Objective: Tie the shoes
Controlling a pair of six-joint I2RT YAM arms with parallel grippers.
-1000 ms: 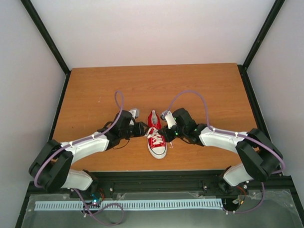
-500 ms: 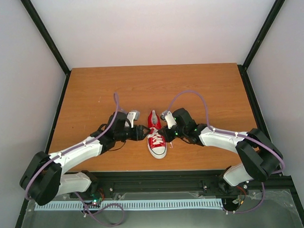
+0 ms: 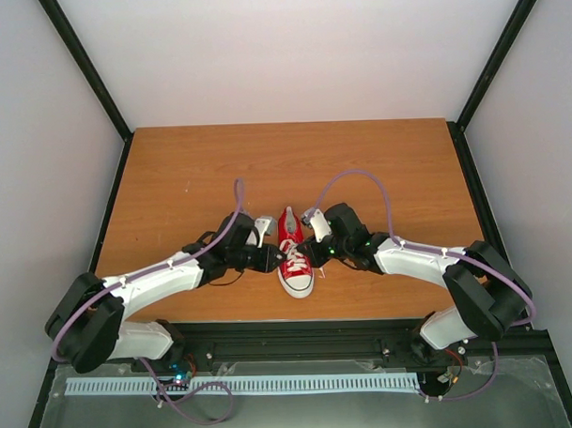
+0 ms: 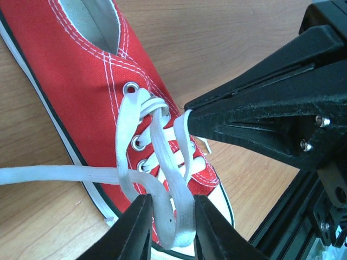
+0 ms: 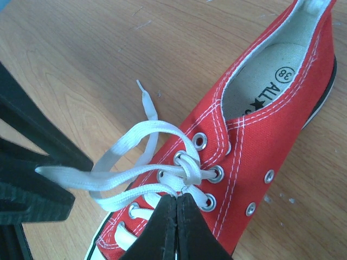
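Note:
The small red sneaker (image 3: pixel 295 270) lies mid-table, toe toward the arms, and also shows in both wrist views (image 4: pixel 81 70) (image 5: pixel 271 135). My left gripper (image 3: pixel 272 259) (image 4: pixel 172 200) is at the shoe's left side, its fingers closed on a folded loop of white lace (image 4: pixel 184 206). My right gripper (image 3: pixel 311 253) (image 5: pixel 177 197) is at the shoe's right side, shut on a lace strand just below the first knot (image 5: pixel 190 168) at the eyelets. Each gripper shows in the other's wrist view, the right (image 4: pixel 260 108) and the left (image 5: pixel 38 184). The lace loop (image 5: pixel 141 130) stretches leftward to the left gripper.
The wooden table (image 3: pixel 172 180) has a black frame rail (image 3: pixel 290 331) along its near edge, just below the shoe's toe. A loose lace end (image 4: pixel 43 174) trails off the shoe's side.
My left gripper has shifted right and nearer, closer to the shoe's toe, and its arm has changed pose. The right arm and shoe have stayed put.

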